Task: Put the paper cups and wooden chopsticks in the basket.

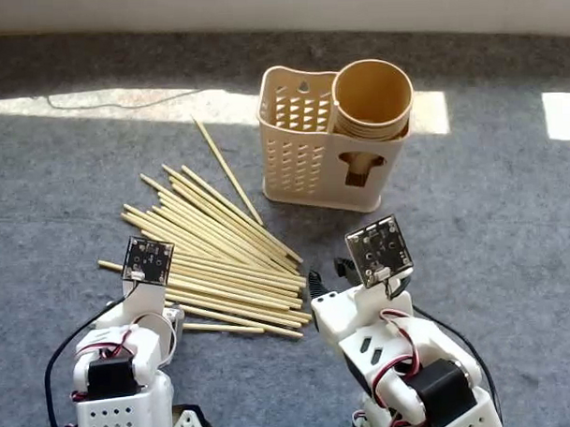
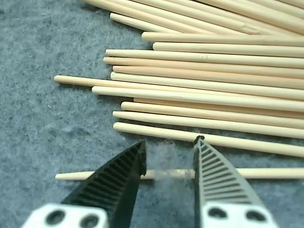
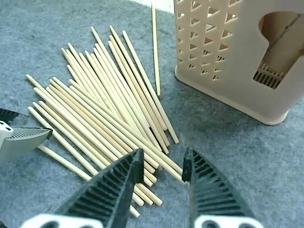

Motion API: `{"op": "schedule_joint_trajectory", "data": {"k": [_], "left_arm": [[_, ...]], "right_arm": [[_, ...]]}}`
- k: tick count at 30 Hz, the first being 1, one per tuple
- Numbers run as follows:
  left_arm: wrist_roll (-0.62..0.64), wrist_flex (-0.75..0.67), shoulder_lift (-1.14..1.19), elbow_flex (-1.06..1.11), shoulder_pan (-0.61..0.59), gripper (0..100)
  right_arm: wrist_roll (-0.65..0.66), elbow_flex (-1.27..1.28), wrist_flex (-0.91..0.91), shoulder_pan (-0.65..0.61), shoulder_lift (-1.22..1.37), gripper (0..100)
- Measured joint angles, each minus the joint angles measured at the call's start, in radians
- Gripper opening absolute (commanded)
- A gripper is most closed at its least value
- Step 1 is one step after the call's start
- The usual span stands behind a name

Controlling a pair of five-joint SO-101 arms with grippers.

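The paper cups [image 1: 373, 100] sat nested in the basket [image 1: 297, 157], so the chopstick step was in hand. Pale, slender wooden chopsticks [image 1: 220, 244] lay fanned on the grey surface [image 1: 510, 224] beside the basket. The left tool [image 2: 170, 142], open and empty, had both fingers over a lone chopstick [image 2: 266, 173]; turning before closing seemed next. The right tool [image 3: 163, 154] hung open over the pile's end.

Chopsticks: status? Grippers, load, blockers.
Left gripper open, both fingers over one chopstick at pile edge. Right gripper open, holding nothing, at pile's end. Paper cups stacked in basket; pile on carpet.
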Motion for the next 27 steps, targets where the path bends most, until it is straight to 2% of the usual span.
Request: {"op": "schedule_joint_trajectory", "data": {"k": [6,12,19,27], "left_arm": [[0.000,0.000,0.000,0.000,0.000,16],[0.000,0.000,0.000,0.000,0.000,16],[0.000,0.000,0.000,0.000,0.000,16],[0.000,0.000,0.000,0.000,0.000,16]], "right_arm": [[0.000,0.000,0.003,0.000,0.000,14.5],[0.081,0.000,0.003,0.000,0.000,14.5],[0.100,-0.026,0.003,0.000,0.005,14.5],[0.100,-0.176,0.003,0.000,0.262,14.5]]}}
